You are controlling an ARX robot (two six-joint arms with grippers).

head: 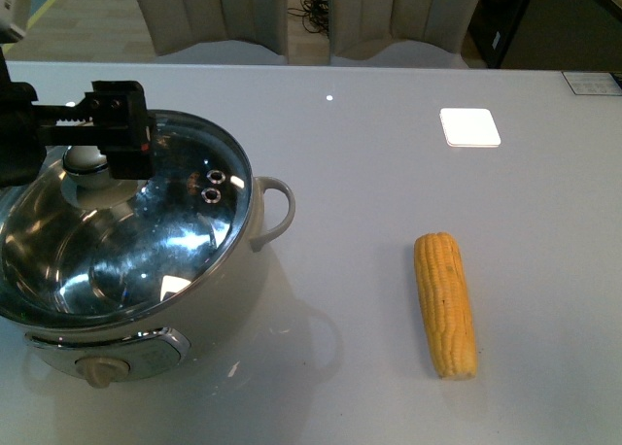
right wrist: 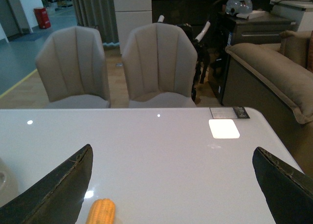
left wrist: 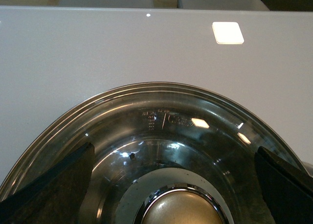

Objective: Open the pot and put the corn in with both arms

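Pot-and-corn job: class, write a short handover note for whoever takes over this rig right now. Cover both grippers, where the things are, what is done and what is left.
Left gripper: open, fingers either side of the lid knob, not closed on it.
Right gripper: open, empty, over the table.
Pot: glass lid on.
Corn cob: flat on the table, right of the pot, apart from it.
Done: left gripper lined up on the knob.
Left: grip the knob, lift the lid, pick up the corn, put it in.
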